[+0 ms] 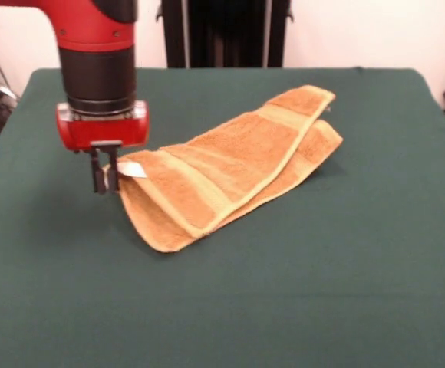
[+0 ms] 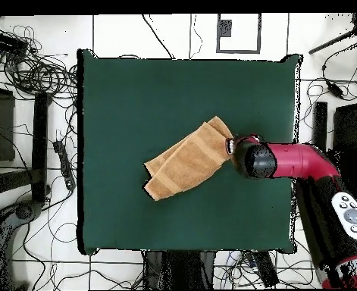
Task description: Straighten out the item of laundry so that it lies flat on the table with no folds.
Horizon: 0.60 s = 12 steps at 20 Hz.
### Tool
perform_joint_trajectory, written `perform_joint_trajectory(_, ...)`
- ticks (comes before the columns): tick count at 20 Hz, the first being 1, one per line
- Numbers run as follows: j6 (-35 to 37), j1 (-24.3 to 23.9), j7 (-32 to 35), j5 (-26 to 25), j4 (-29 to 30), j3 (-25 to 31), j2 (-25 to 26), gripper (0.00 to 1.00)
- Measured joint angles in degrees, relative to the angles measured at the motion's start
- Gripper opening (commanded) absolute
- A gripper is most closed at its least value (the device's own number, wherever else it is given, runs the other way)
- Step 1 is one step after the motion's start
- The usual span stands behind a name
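Observation:
The orange-tan towel (image 1: 230, 165) lies folded over itself in a long slanted band on the green table (image 1: 330, 291). Paler bands run across its width. Its white tag (image 1: 131, 169) sticks out at the left corner, which is raised off the table. My gripper (image 1: 105, 180) hangs from the red and black arm and is shut on that corner beside the tag. In the overhead view the towel (image 2: 185, 161) lies near the middle of the table (image 2: 136, 91). There the gripper (image 2: 230, 144) sits at the towel's right end, mostly hidden under the arm.
The arm (image 2: 291, 161) reaches in from the right side of the overhead view. Cables and stands (image 2: 37, 76) lie on the floor around the table. A black stand (image 1: 222, 31) rises behind the table's far edge.

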Motion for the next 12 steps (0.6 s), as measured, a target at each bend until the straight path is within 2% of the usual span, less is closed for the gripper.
perform_joint_trajectory(3, -1.5, -3.0, 0.0, -2.9, 2.4, 1.3, -0.5, 0.00)
perform_joint_trajectory(12, -8.4, -7.8, 0.0, -8.2, 8.1, 5.6, -2.2, 0.00)
